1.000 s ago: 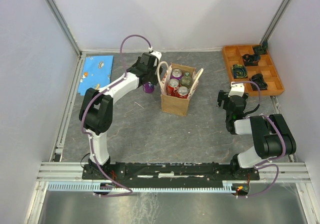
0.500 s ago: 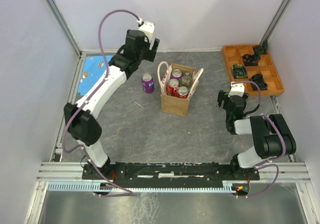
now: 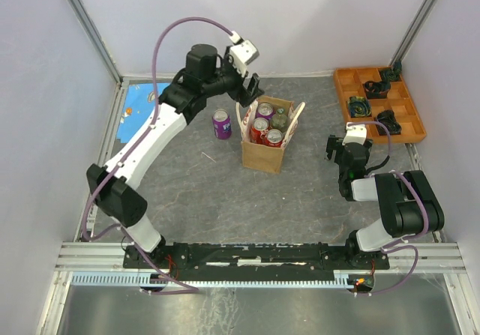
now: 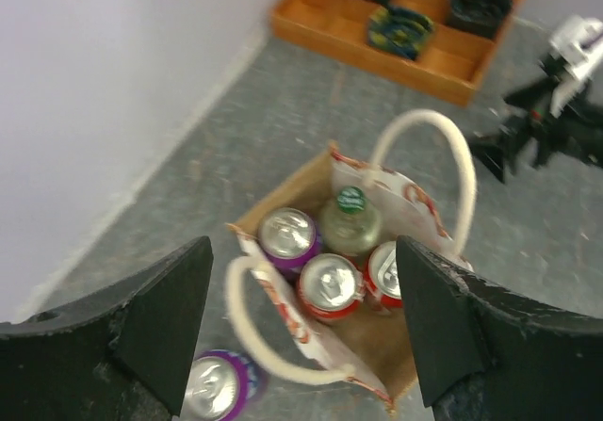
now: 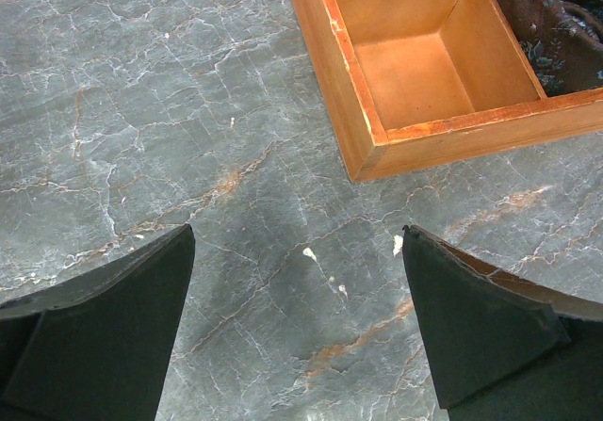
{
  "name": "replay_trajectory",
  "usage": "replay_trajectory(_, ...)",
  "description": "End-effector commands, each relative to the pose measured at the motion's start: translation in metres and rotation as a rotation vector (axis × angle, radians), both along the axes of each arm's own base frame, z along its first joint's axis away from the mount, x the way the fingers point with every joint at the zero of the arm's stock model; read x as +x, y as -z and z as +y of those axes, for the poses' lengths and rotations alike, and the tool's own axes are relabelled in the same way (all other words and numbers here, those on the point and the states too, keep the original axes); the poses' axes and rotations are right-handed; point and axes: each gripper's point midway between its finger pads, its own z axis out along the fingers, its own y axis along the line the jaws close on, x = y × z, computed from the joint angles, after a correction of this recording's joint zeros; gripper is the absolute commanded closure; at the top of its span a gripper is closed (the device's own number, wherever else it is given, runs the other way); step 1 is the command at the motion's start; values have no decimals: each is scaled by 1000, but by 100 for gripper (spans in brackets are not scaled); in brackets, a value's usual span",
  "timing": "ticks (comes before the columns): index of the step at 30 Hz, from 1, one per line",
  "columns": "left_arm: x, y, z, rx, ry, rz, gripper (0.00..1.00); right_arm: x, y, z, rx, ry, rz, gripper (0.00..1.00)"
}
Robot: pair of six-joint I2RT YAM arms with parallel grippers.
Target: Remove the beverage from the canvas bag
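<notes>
**Left fingers spread above the bag; only the drinks' tops show**

Of the drinks in the canvas bag [image 3: 262, 155] you see only lids: a purple-topped can [image 4: 287, 234], a green-capped bottle [image 4: 350, 216] and two red cans [image 4: 329, 284]. The bag walls hide their bodies. The bag stands upright mid-surface, a cream handle [image 4: 424, 118] arching over each side.

Your left fingers [image 4: 155, 322] hang above its far-left edge, spread wide with nothing between them. That wrist view is blurred.

A loose purple can [image 3: 221, 124] stands on the surface [image 5: 141, 82] just left of the bag. In the wrist view a finger and the frame edge cut it off.

Your right fingers [image 5: 104, 327] are also parted and empty, low over the surface beside a corner of the orange tray [image 3: 351, 82]. The tray's dark contents are hard to make out. A blue mat [image 3: 146, 103] lies at the far left.
</notes>
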Motion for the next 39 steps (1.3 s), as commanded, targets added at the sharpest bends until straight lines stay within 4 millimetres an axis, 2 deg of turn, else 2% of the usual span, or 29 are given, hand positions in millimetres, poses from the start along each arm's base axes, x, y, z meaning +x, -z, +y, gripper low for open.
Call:
replay_trajectory(1,-28,41,-35,13,245,114,17,9,-18,-1,10,9,-64,1)
replay_trajectory(5,-37,75,-50,83,305,180,20,9,-17,-1,10,10,-62,1)
replay_trajectory(8,-46,103,-62,123,365,236,28,9,-18,-1,9,10,-62,1)
replay_trajectory(10,-49,122,-68,148,390,259,30,9,-18,-1,10,11,-63,1)
replay_trajectory(14,-56,151,-75,209,463,240,27,9,-18,-1,10,9,-63,1)
replay_trajectory(20,-55,182,-72,274,496,230,23,9,-17,-1,10,10,-61,1)
replay_trajectory(24,-51,198,-71,304,493,227,19,9,-17,-1,9,10,-62,1)
replay_trajectory(29,-36,206,-70,327,433,198,16,9,-17,-1,10,10,-62,1)
replay_trajectory(39,-26,229,-72,348,435,160,16,9,-18,-1,9,10,-63,1)
